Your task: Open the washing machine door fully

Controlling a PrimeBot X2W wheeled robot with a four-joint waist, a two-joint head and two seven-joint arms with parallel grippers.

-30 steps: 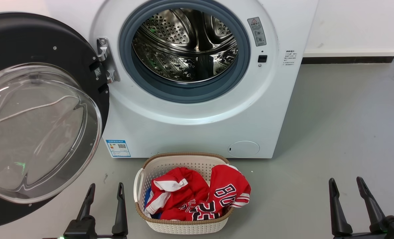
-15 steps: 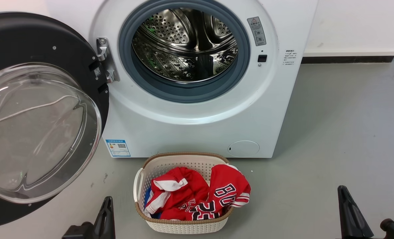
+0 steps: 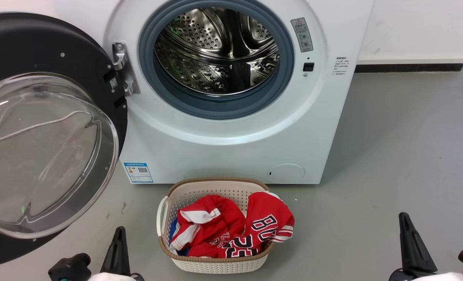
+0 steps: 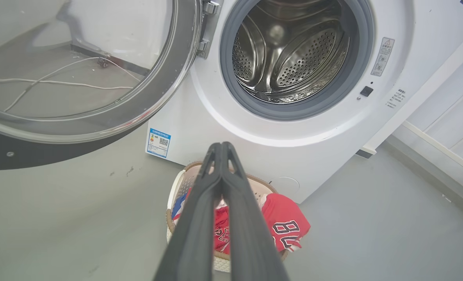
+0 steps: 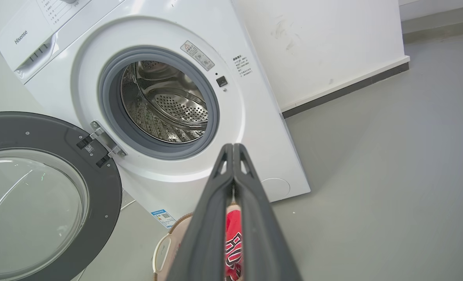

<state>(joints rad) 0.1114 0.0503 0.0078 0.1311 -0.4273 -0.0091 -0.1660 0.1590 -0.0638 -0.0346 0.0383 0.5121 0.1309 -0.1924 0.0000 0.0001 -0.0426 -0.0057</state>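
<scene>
Washing machine door (image 3: 48, 148): glossy black disc with a bulging clear glass bowl centre, wide open, hanging on its hinge left of the steel drum (image 3: 216, 50). White basket (image 3: 216, 266) on the floor in front of the machine holds red jerseys (image 3: 231, 228). Left claw (image 4: 220, 145) fingers pressed together, below and right of the door, not touching it. Right claw (image 5: 233, 145) also pressed together, well apart from the door

The left gripper (image 4: 220, 146) and right gripper (image 5: 233, 146) have long matte dark-grey fingers (image 4: 192, 234), wedge-shaped, slotted near narrow tips. Behind them sit rounded black knuckles (image 3: 69, 267) and pale white forearm shells (image 3: 106, 278).
</scene>
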